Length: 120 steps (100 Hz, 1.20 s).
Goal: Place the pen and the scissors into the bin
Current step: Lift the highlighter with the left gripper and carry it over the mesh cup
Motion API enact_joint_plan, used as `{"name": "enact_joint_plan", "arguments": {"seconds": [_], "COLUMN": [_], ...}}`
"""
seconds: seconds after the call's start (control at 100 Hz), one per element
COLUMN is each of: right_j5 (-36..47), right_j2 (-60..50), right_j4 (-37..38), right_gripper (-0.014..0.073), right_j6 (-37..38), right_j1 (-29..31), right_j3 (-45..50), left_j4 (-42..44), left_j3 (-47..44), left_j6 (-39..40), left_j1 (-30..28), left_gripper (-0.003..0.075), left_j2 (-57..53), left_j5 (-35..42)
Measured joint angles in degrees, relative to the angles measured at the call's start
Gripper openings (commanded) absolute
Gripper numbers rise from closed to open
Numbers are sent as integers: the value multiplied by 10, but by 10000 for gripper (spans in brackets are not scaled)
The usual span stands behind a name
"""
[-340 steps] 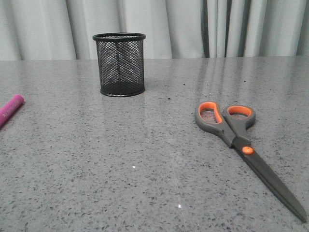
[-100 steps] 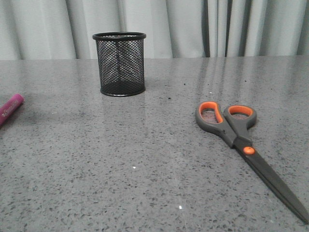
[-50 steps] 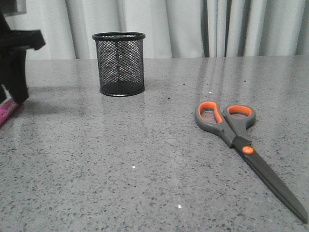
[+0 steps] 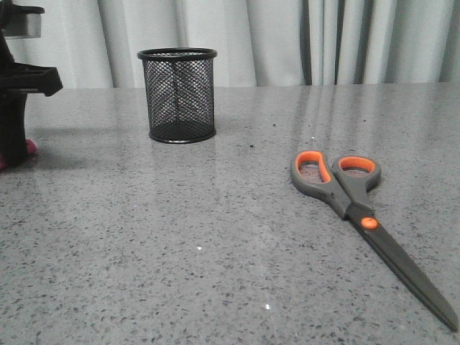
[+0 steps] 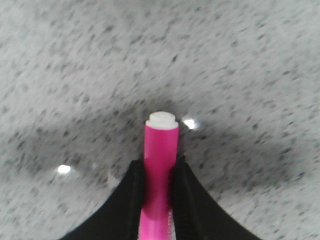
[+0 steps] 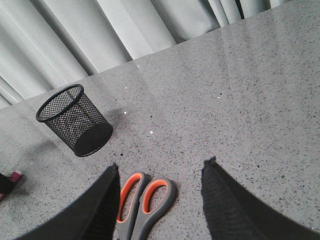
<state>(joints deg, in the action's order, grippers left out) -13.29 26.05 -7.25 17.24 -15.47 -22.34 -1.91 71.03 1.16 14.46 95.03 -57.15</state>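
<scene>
The magenta pen (image 5: 161,150) with a white tip lies on the grey table at the far left. My left gripper (image 5: 159,172) is shut on its barrel, right at the table surface. In the front view only the pen's pink end (image 4: 30,146) shows behind the black left gripper (image 4: 13,140). The scissors (image 4: 356,213) lie flat at the right, handles toward the far side. Their orange-lined handles (image 6: 147,200) show between my right gripper's (image 6: 161,175) open, empty fingers, above them. The black mesh bin (image 4: 177,95) stands upright at the back left and also shows in the right wrist view (image 6: 74,120).
The speckled grey table (image 4: 215,251) runs across the front view. Pale curtains (image 4: 287,39) hang behind its far edge. The pen's end and left gripper show at the edge of the right wrist view (image 6: 11,181).
My left arm has come into view at the far left and lowered over the pen, closing on it. The scissors and bin have not moved.
</scene>
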Motion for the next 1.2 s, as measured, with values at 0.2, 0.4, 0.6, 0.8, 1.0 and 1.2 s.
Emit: {"name": "enact_joint_plan", "arguments": {"seconds": [0.2,0.4,0.6,0.8,1.0,1.2], "right_j5": [-1,-1,-1,-1,-1,-1], "right_j2": [0,0,0,0,0,0], "right_j4": [-3,-5,-5,-5,-5,-5], "right_gripper": [337,337,337,337,337,337], "right_j6": [0,0,0,0,0,0], "right_j1": [0,0,0,0,0,0], "right_j3": [0,-1,-1,-1,-1,-1], "left_j4": [-134,-385,-528,-544,-544,-543], "left_j3": [-9,-6,-6,13,61,69], "left_j6": [-83,-269,-389,-402,-404,-405], "left_j1": [3,35,91,117,129,131], "left_gripper": [-19,-18,-18,-18,-18,-18], "left_j2": [-48,-109,-90,-43,-1,41], "left_j5": [163,400,524,566,572,572]}}
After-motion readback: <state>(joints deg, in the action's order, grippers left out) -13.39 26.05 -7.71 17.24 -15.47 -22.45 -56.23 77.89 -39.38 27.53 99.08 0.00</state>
